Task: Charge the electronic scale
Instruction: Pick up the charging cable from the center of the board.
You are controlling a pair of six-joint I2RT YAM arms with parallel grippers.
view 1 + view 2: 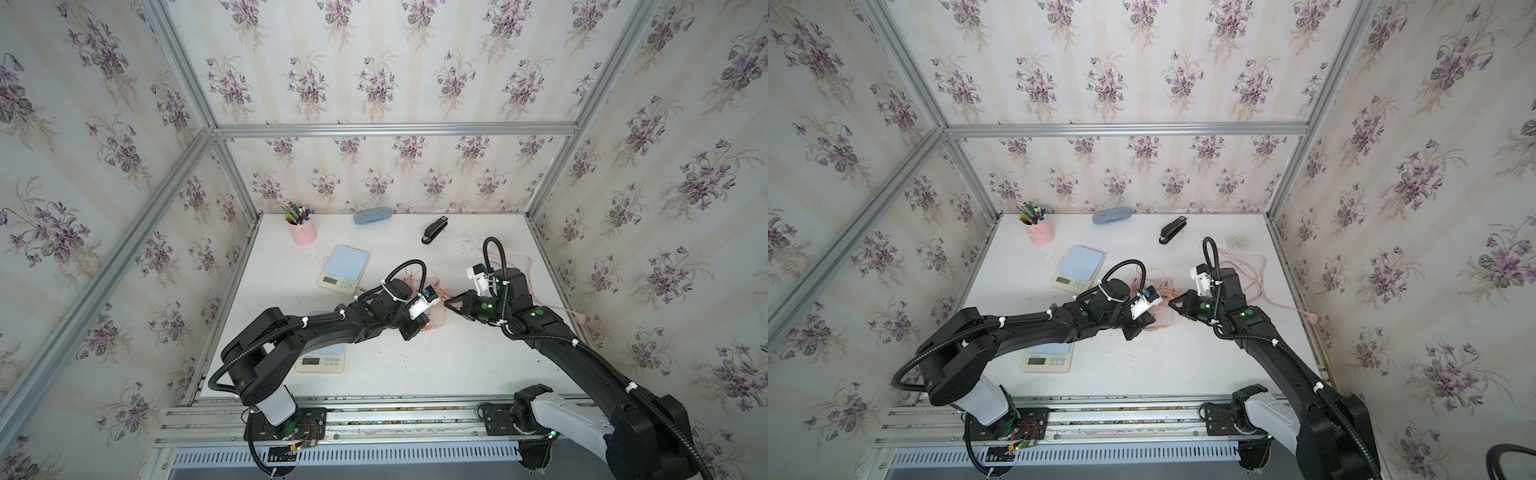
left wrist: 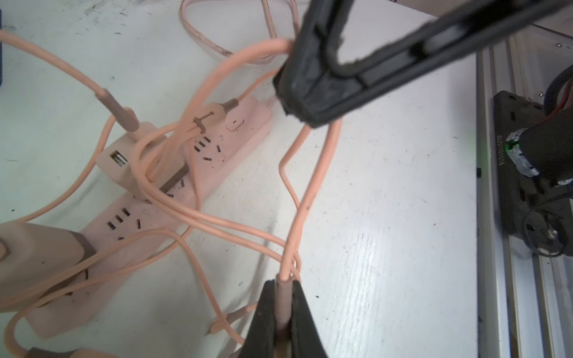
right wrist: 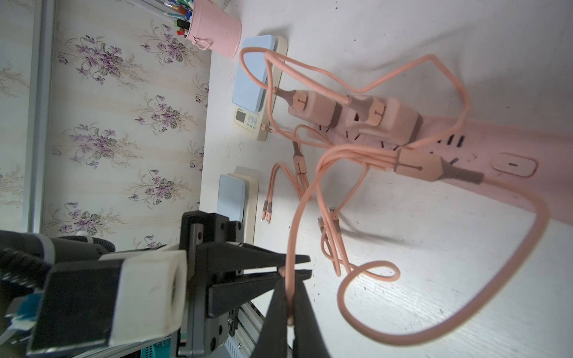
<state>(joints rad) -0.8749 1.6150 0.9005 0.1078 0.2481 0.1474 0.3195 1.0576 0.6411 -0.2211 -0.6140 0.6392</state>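
On the white table (image 1: 415,365), the far scale (image 1: 343,268) stands clear while the near scale (image 1: 322,360) lies half hidden beneath the left arm (image 1: 316,332). Only the wrist views reveal the pink power strip (image 2: 245,139) under the charging cable (image 2: 308,200). The left gripper (image 2: 282,283) is clamped on a cable end's sleeve; the right gripper (image 3: 290,288) pinches the same cable. Print on the scales' panels is too small to read.

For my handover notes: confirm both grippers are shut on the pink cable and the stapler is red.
Only the colour is wrong: the stapler is black, in both top views. The left gripper and right gripper are shut on the pink cable.
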